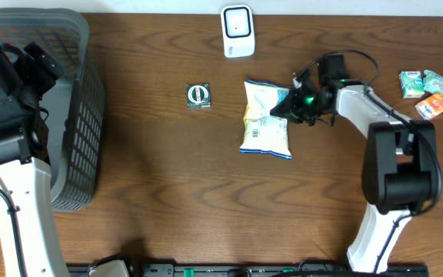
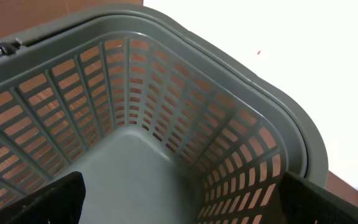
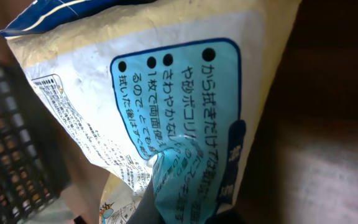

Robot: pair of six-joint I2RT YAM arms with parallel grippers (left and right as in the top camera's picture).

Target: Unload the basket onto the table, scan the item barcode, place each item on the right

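Packet (image 1: 266, 119) flat on desk (image 1: 168, 192), right of centre | right hand (image 1: 292, 106) clamped on its middle, film puckered | judged light, soft, slippery: pinch the seam | left hand (image 2: 179, 198) spread over basket (image 2: 253, 81)

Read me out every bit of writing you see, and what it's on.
Packet: "から拭きだけ"
Packet: "や砂ボコリ"
Packet: "さわやかな"
Packet: "1枚で両面使え"
Packet's fine print: too small to read.
Scanner, green box, sachets: too small to read.
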